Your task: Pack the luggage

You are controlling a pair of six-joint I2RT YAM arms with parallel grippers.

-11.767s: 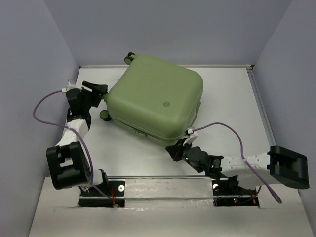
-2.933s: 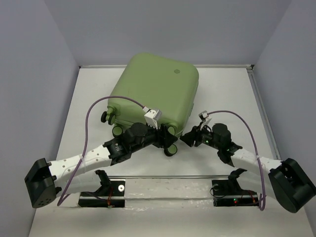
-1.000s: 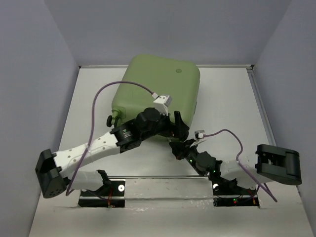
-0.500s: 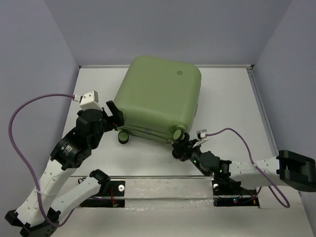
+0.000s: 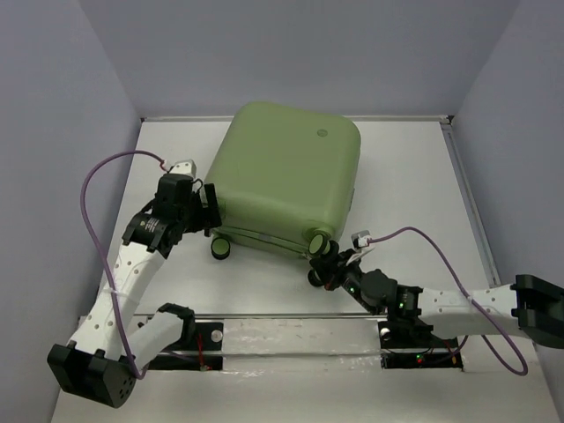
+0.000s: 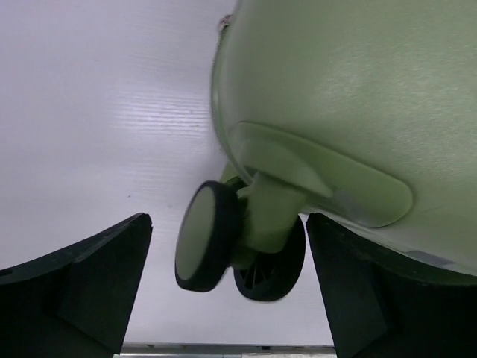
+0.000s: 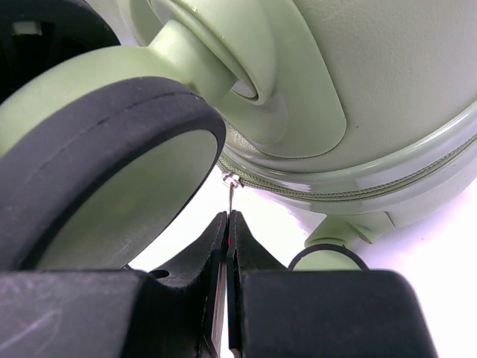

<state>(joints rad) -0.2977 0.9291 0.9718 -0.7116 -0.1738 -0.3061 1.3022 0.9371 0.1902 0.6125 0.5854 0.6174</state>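
Note:
The pale green luggage (image 5: 286, 176) lies closed on the white table, its wheeled end toward the arms. My left gripper (image 5: 210, 210) is open beside the suitcase's near left corner; in the left wrist view its jaws stand on either side of a black-and-green caster wheel (image 6: 223, 250) without touching it. My right gripper (image 5: 319, 267) is at the near right wheel (image 5: 318, 241). In the right wrist view its jaws (image 7: 227, 224) are shut on the thin metal zipper pull (image 7: 231, 192) hanging from the suitcase's zipper line (image 7: 335, 192), with a large wheel (image 7: 104, 164) close on the left.
A grey wall (image 5: 53, 176) bounds the table on the left and another (image 5: 520, 159) on the right. A metal rail (image 5: 300, 330) holds the arm bases at the near edge. Purple cables (image 5: 97, 211) loop from both wrists.
My left arm has swung from the suitcase's near right corner back to its near left corner. My right gripper has stayed at the near right corner, and the suitcase has turned about a quarter turn.

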